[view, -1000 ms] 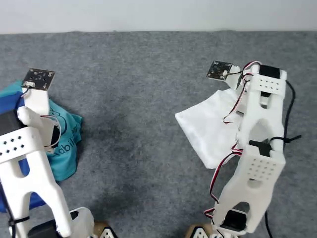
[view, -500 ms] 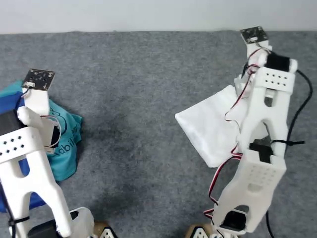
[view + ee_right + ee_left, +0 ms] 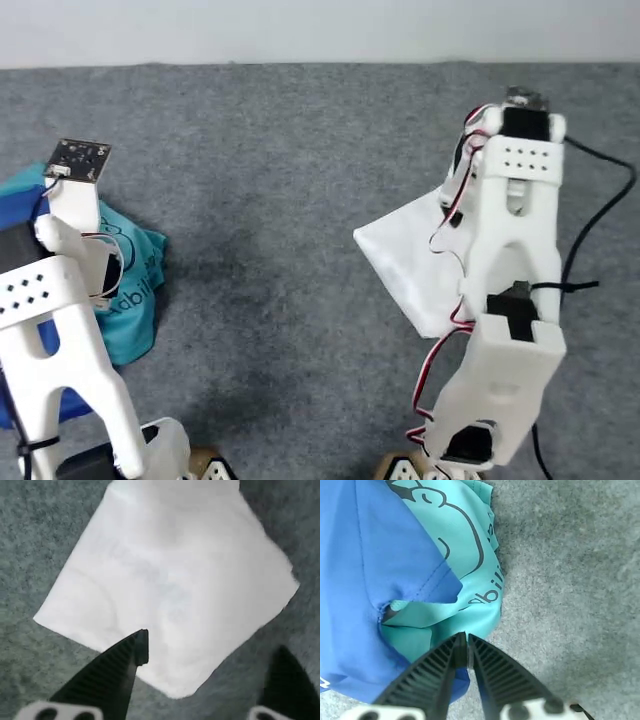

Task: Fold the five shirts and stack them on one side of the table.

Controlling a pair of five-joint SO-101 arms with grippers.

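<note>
Right wrist view looks down on the white shirt (image 3: pixel 170 590), which lies flat and folded on the gray worktop (image 3: pixel 280 150). It sits right under the right fingers (image 3: pixel 127 665). These fingers are wide open and hold nothing. 1 fingertip hangs over the cloth and the other hangs just past a corner of the cloth, over the worktop. So I think the next move is straight down, with a pinch on that near edge.

From the high view, the white shirt's long side runs at a slant, from the near middle of the worktop up toward the far right. The right arm is on top of it. The left arm is well apart, on the other side.

Over there lie the teal shirt (image 3: pixel 465 545) and the blue shirt (image 3: pixel 360 580), touching and partly on top of each other. The left fingers (image 3: pixel 467 647) are pressed together just above the teal shirt's edge, and I see nothing caught between them.

Count: 3 shirts to see, 1 white, 1 teal and 1 blue, and 2 arms.
</note>
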